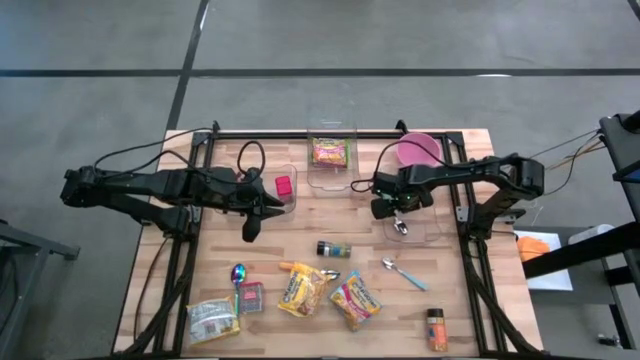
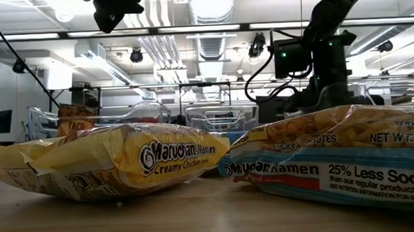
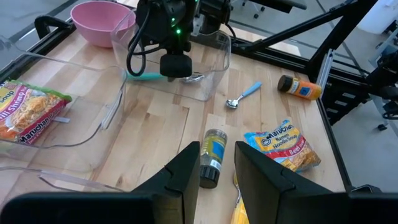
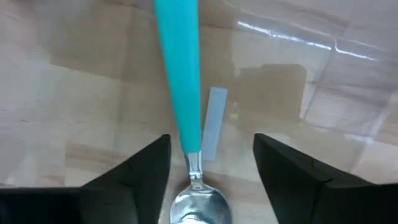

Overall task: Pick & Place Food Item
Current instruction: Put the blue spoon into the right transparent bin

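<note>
My right gripper (image 4: 211, 168) points down into a clear bin (image 1: 428, 232) at the table's right, open. A teal-handled spoon (image 4: 179, 74) lies on the bin's floor between the fingers, apart from both; it also shows as the spoon (image 3: 149, 76) under my right gripper (image 3: 176, 65). My left gripper (image 3: 217, 168) hovers open and empty left of centre, beside the left bin. Ramen packets (image 1: 303, 290) (image 1: 355, 300) (image 1: 213, 318) lie flat near the front edge. Another ramen packet (image 1: 330, 152) lies in the far middle bin.
A pink bowl (image 1: 418, 149) stands at the far right. A red block (image 1: 283, 186) sits in the left bin. A second spoon (image 1: 404, 272), an orange spice jar (image 1: 437, 328), a rainbow spoon (image 1: 238, 272) and a small pink packet (image 1: 250, 297) lie on the wood.
</note>
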Controlling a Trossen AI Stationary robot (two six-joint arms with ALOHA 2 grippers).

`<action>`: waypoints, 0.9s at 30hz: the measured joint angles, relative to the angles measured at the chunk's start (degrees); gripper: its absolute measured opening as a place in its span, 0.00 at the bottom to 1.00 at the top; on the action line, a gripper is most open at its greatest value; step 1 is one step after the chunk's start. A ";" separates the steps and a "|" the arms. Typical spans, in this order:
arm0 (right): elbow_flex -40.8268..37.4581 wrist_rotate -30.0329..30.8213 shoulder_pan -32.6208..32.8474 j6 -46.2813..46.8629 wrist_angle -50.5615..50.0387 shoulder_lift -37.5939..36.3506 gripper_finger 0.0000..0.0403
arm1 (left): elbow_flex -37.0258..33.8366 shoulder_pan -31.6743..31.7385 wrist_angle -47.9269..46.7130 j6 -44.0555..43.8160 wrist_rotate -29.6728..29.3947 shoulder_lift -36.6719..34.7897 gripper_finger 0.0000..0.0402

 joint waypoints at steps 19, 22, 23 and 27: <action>0.00 2.51 10.36 -2.81 -1.31 -22.55 0.64 | -0.01 0.00 -0.12 -0.35 0.00 0.01 0.27; 0.00 5.21 15.68 -3.60 -1.47 -25.90 0.64 | 0.00 0.02 0.19 -2.34 0.00 0.03 0.27; 0.02 5.38 17.46 -4.49 -1.54 -26.71 0.64 | 0.00 0.04 0.64 -3.40 0.00 0.23 0.27; 0.32 5.53 25.12 -4.15 -2.76 -27.98 0.64 | -0.02 0.13 1.99 -6.05 2.40 1.99 0.27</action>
